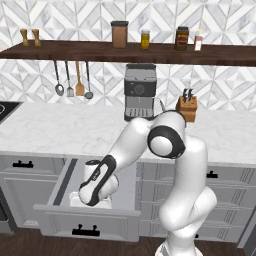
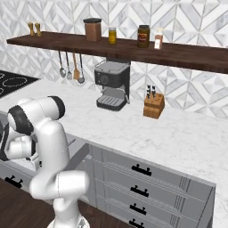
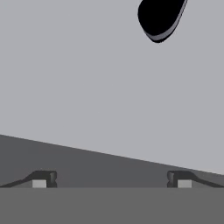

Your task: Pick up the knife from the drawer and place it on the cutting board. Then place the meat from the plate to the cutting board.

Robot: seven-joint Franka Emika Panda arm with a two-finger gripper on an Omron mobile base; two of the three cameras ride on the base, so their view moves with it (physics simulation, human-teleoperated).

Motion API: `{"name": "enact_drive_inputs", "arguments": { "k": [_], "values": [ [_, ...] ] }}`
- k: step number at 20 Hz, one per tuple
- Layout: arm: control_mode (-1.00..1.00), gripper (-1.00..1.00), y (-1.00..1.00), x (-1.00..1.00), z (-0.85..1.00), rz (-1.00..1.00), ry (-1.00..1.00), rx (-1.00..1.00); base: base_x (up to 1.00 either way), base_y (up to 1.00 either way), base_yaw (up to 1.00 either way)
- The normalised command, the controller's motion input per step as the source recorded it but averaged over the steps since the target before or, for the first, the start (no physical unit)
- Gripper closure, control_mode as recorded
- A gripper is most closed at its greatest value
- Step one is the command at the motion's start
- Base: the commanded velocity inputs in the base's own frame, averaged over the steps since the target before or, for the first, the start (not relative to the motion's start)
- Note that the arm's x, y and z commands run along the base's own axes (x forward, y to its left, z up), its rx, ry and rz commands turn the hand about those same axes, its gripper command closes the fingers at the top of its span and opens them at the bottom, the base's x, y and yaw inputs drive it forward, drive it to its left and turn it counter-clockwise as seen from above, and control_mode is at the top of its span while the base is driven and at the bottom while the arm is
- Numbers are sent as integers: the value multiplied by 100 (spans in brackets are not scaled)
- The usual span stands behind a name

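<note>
**Arm reaches down into the open drawer, knife handle just ahead**

The wide grey drawer stands pulled out below the marble counter, and the arm is bent over it with its hand sunk inside, wrist pointing down. From the hand's own camera, the gripper has its two fingertips spread as wide as they go, with nothing between them, only the pale drawer floor beyond. At the top of that view sits the rounded black end of the knife, well ahead of the tips and off to one side of the gap. I would say the jaws are wide because the grasp has not begun: the hand needs to travel toward the handle and centre it before closing.

On the counter behind stand a coffee machine and a tan knife block; those block handles are not the target.
</note>
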Motion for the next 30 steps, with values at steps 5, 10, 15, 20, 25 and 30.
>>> {"name": "enact_drive_inputs", "arguments": {
  "k": [5,10,15,20,25,30],
  "values": [
    [-100,-100,-4,20,11,-2,0,1,0,0,0],
    [-100,-100,-17,69,4,0,2,-2,0,0,0],
    [-100,-100,-1,40,0,0,5,0,0,0,0],
    [-100,-100,0,27,-1,0,0,0,0,0,0],
    [-100,-100,0,33,-12,-3,0,-3,0,0,0],
    [-100,-100,0,1,-18,0,0,-13,0,0,0]
  ]
}}
